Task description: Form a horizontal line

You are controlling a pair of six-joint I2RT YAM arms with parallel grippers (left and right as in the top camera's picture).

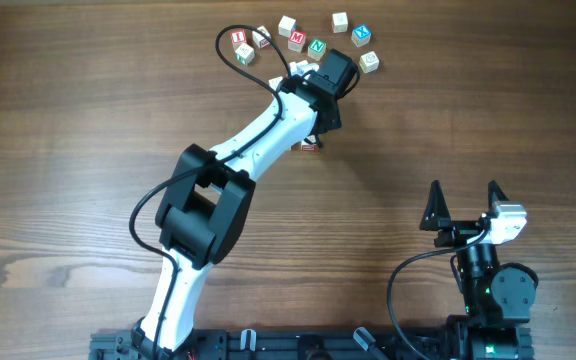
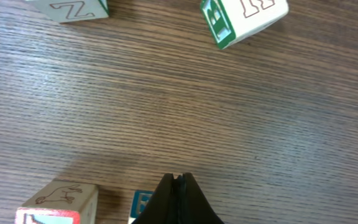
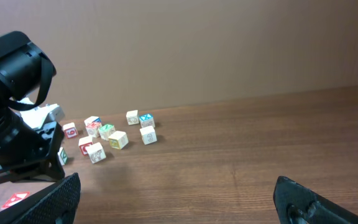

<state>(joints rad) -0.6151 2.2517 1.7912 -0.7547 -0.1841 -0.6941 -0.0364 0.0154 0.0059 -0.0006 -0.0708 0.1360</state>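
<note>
Near the top centre of the overhead view, the loose cubes (image 1: 317,46) lie scattered in an irregular cluster, none touching in a row, so most of the work looks left to do. Of the horizontal line (image 1: 310,146) only a single red-lettered cube (image 1: 310,147) shows, just below the cluster, peeking out from under the left arm (image 1: 258,130). Whether more cubes sit hidden beneath the arm cannot be told. The left gripper (image 2: 178,186) is down among the cluster with its fingers pressed together and nothing between them, and a blue cube (image 2: 142,202) sits just beside it. The right gripper (image 1: 464,195) hangs at lower right, well apart from the cubes, jaws spread wide and empty. By this showing the line is barely begun, and nearly every cube has yet to be set alongside.
</note>
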